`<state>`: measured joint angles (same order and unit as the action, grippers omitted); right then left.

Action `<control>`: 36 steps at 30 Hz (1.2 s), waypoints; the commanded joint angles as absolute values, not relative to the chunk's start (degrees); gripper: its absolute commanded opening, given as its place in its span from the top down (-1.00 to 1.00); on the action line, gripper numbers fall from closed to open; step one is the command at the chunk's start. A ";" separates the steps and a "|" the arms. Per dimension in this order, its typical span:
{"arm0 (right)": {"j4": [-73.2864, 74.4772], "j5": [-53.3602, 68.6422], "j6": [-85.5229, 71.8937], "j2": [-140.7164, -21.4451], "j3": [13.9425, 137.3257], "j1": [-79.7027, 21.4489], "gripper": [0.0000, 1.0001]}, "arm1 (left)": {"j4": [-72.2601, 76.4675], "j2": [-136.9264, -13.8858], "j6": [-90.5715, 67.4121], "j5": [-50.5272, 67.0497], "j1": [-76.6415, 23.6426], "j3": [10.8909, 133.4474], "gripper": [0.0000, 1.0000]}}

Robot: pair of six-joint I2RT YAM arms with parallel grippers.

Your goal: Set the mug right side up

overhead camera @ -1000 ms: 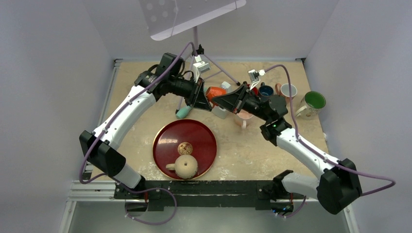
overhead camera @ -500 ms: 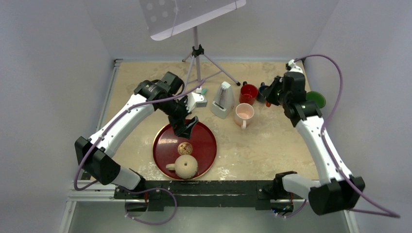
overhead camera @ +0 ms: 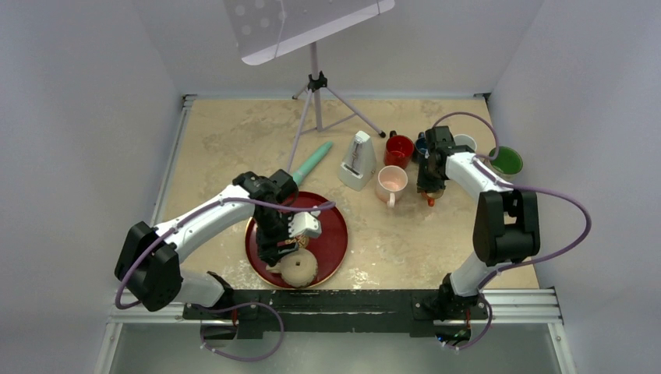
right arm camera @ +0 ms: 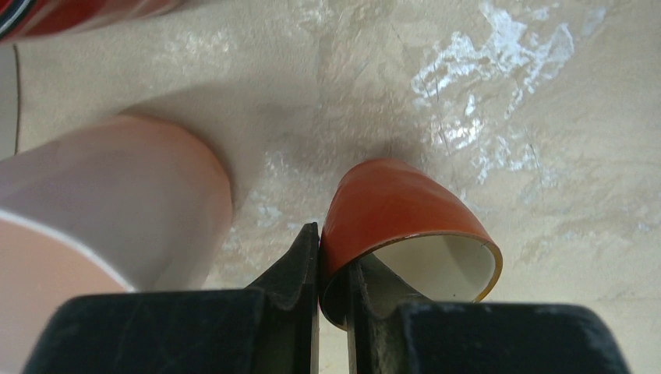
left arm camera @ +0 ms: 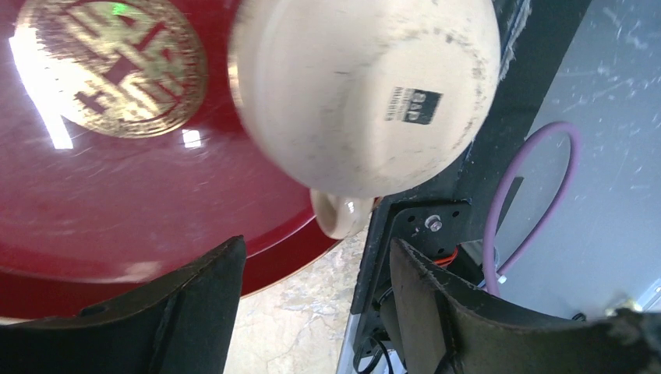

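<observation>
Right gripper [right arm camera: 334, 257] pinching orange mug [right arm camera: 390, 206] rim, left gripper [left arm camera: 316, 245] wide, beige mug [left arm camera: 343, 70] label [left arm camera: 411, 105] illegible.

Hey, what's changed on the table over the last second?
The right pincer carried the orange mug from back centre rightward, beside the pink mug, gripping its rim. The left pincer let go, swung nearer and hangs open over the upturned beige mug on the red tray. Metronome, red mug and tray stayed put.

Glossy red tray [left arm camera: 117, 202], matt cream mug [left arm camera: 366, 78]
</observation>
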<state>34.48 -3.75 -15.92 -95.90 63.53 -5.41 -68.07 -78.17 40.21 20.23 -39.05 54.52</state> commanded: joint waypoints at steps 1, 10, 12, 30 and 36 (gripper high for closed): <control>28.05 -2.01 -14.02 -97.44 63.15 -4.43 1.00 | -65.31 -75.49 44.22 21.12 -39.47 52.35 -0.53; 27.46 -0.67 -14.12 -99.01 64.25 -4.39 0.47 | -58.45 -74.93 39.11 15.47 -43.39 47.62 -0.58; 28.40 -0.66 -14.04 -97.94 65.05 -4.36 0.16 | -57.14 -75.17 38.13 14.91 -43.82 46.65 -0.52; 36.94 -3.84 -14.60 -82.82 68.70 -4.34 -0.21 | -56.06 -77.03 33.53 19.21 -41.72 50.40 1.00; 39.62 -2.00 -15.19 -76.52 69.35 -5.18 -0.97 | -64.10 -77.20 26.52 32.35 -30.21 67.43 1.00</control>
